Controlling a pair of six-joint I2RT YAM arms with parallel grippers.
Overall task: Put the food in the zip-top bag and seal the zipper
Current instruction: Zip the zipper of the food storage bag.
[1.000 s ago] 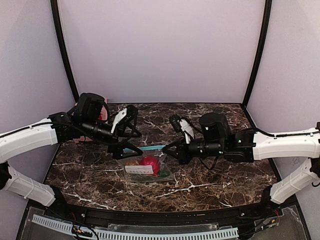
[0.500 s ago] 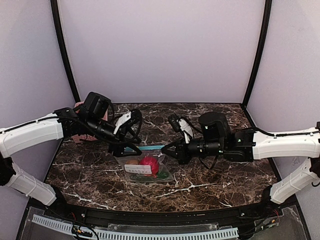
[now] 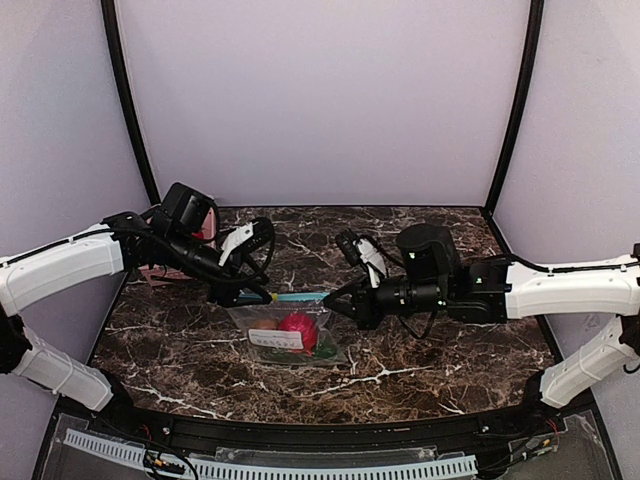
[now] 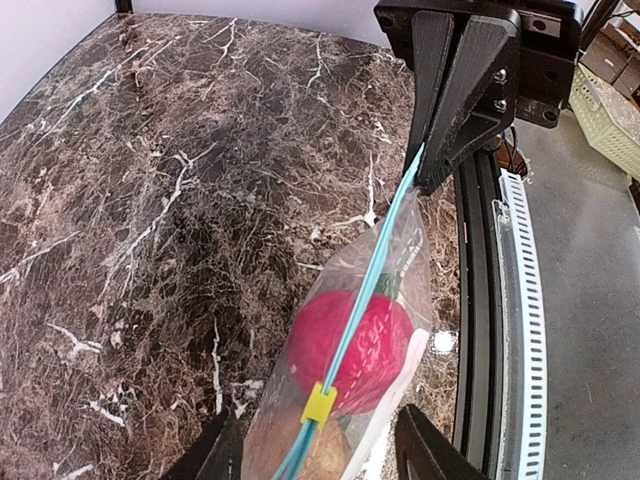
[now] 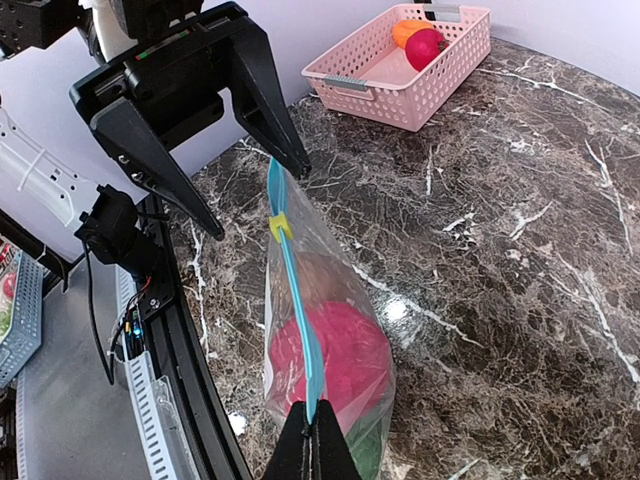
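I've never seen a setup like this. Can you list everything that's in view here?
dark brown marble-patterned table: one, under everything
clear plastic zip-top bag: one, mid-table between the grippers
teal-blue zipper strip: one, along the bag's top edge
small yellow slider: one, on the strip, nearer the left gripper
round red fruit: one, inside the bag
brownish-orange round piece: one, inside the bag beside the red fruit
white label: one, on the bag
pink slotted plastic basket: one, far left of the table, holding an orange piece and a red piece
left gripper: black, open, fingers either side of the strip's end
right gripper: black, shut on the strip's other end
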